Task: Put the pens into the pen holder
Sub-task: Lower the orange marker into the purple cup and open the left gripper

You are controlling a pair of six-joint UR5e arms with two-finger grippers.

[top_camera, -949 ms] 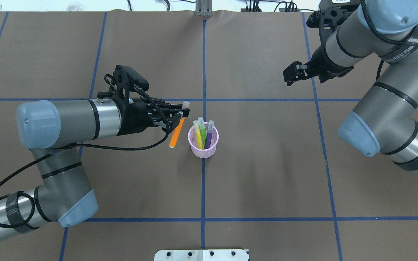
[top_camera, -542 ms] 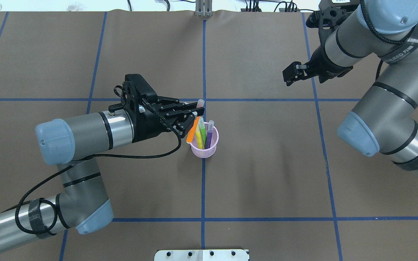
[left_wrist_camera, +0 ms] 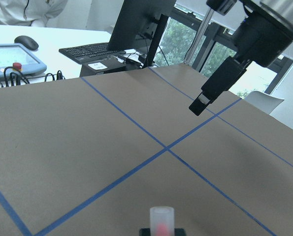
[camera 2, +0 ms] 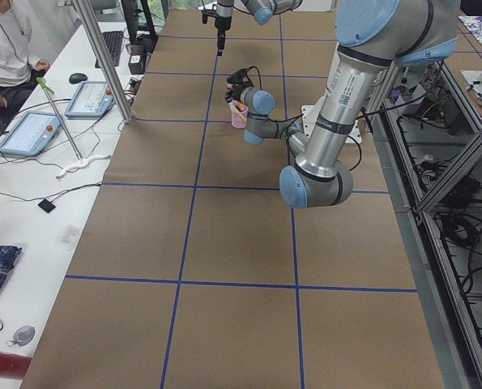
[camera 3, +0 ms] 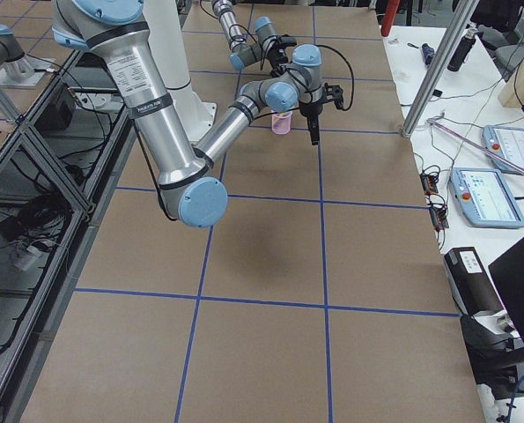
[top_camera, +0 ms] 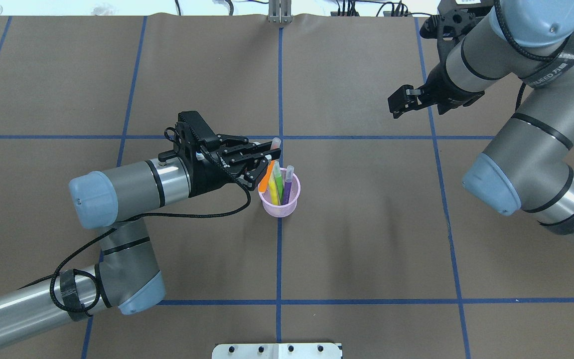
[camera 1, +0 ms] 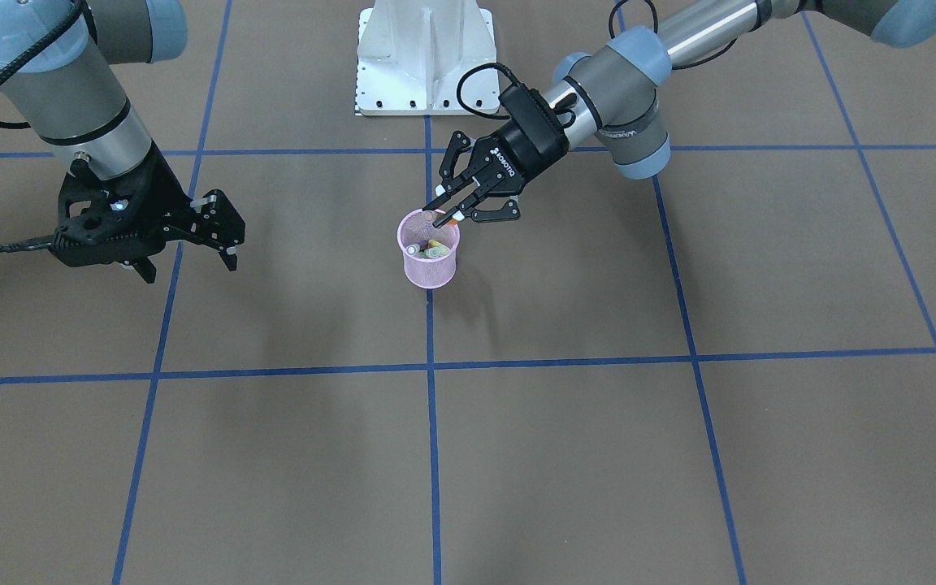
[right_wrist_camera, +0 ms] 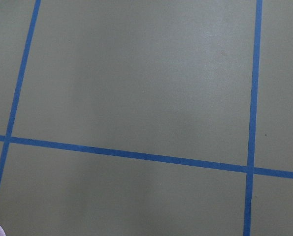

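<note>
We are seeing that the left gripper [top_camera: 263, 164] is now closer to the pen holder [top_camera: 280, 208] than it was a moment ago. Back then it was off to the side with a gap between them, and now it is right by the rim. The big bend of the left arm is also sitting nearer the middle of the desk [top_camera: 366, 224] than before. The left gripper is squeezing the orange pen [top_camera: 265, 178] between its two fingers, just as it was earlier. The orange pen is leaning, with its pale cap up and away from the robot. Its low end is now at the rim of the pen holder, on the left arm's side. We cannot tell if the tip is inside yet. The right gripper [camera 1: 188, 260] is hanging in about the same spot as before, far from the pen holder. Its fingers are spread apart and it is not holding anything. The pink pen holder is standing up on a blue line in the middle of the desk, where it was before. Three pens are standing inside it with their caps sticking up. They are the green pen [top_camera: 278, 179], the yellow pen [top_camera: 272, 188] and the purple pen [top_camera: 287, 185], all leaning close together.
</note>
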